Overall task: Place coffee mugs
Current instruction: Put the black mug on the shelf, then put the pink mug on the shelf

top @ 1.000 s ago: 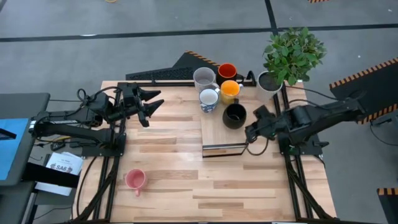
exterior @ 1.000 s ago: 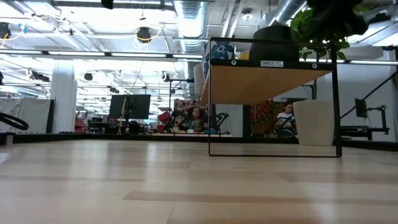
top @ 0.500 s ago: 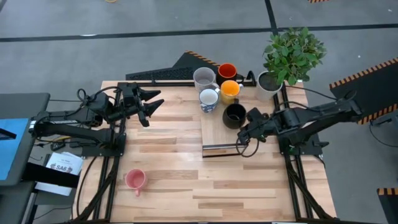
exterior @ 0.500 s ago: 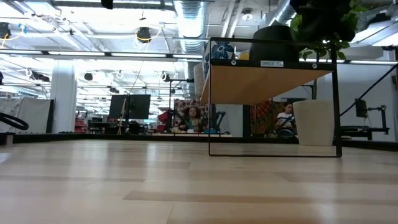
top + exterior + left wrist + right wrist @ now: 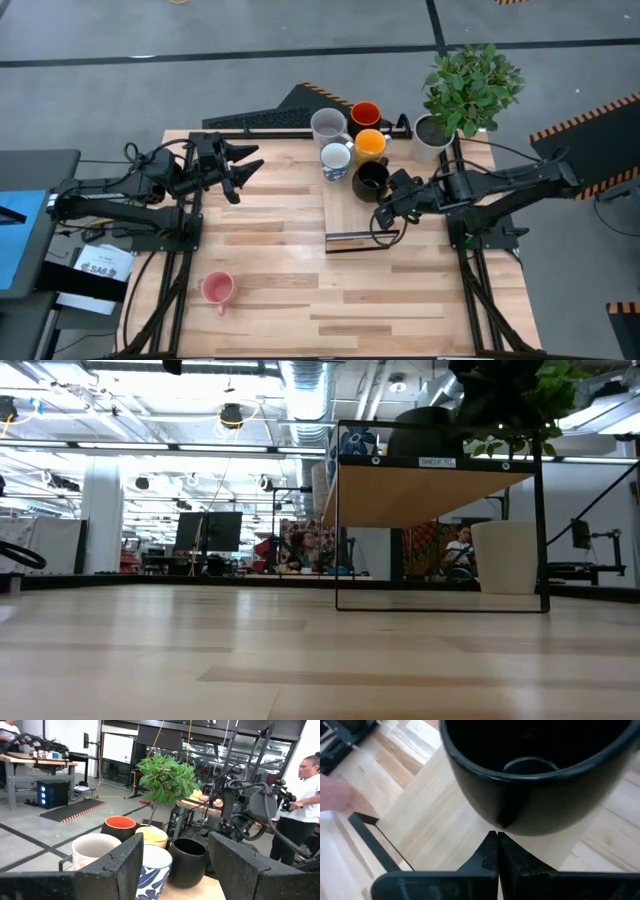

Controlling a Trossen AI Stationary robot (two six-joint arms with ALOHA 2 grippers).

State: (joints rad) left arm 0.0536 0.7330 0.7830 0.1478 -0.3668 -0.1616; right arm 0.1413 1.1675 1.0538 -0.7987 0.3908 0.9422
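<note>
Five mugs stand on a raised wooden shelf [image 5: 350, 218] at the far right: pale grey [image 5: 327, 125], red-orange [image 5: 365, 114], yellow-orange [image 5: 370, 145], white with a blue pattern outside and glossy black [image 5: 371, 178]. A pink mug [image 5: 218, 289] sits on the table near the front left. My right gripper [image 5: 383, 207] is shut, over the shelf, its tips against the black mug [image 5: 530, 770]. My left gripper [image 5: 243, 166] is open and empty over the table's far left, pointing at the mugs [image 5: 150, 865]. My right gripper touches the black mug's lower outer wall [image 5: 501, 822] with the tips of its shut fingers [image 5: 490, 851]. The fingers come slanting down, from the table's near-right side. The mug stands upright with its bottom on the shelf.
A white pot with a green plant [image 5: 433, 133] stands at the far right corner, just beyond the shelf. The shelf stands on a thin black frame [image 5: 338, 520] above the table. Bare tabletop lies in the middle and near right.
My right gripper has gone toward the table's left and far edge, up to the black mug. The mug has slid a little along the shelf toward the far left, closer to the white-and-blue mug, staying upright.
</note>
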